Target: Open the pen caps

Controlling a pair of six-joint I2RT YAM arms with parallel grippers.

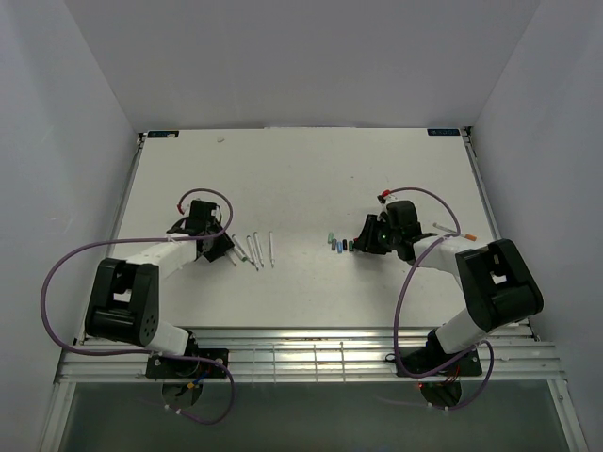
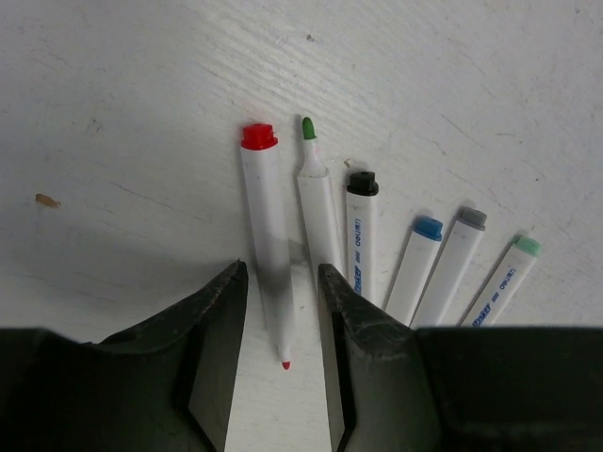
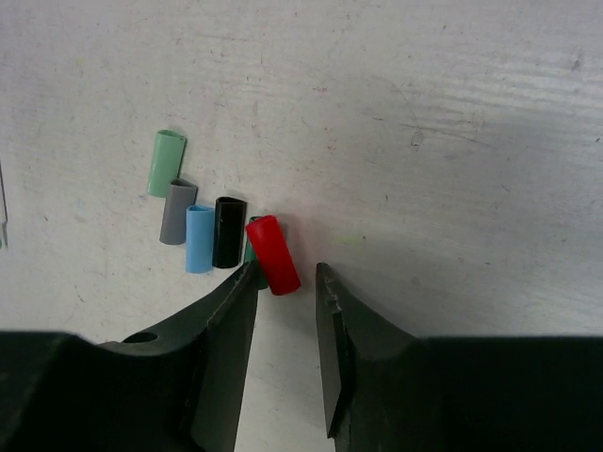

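While both pairs of jaws stand apart and grip nothing, we see the pen caps lying loose in a cluster on the bench, right of its middle. The red cap lies tilted just ahead of the gap between the right jaws. Beside it lie the black cap, blue cap, grey cap and pale green cap. A dark green cap is mostly hidden behind the red one. Left of the bench's middle, six white pens lie side by side. The red pen has its bare tip between the left jaws, clear of both. The green pen beside it points its bare tip the other way.
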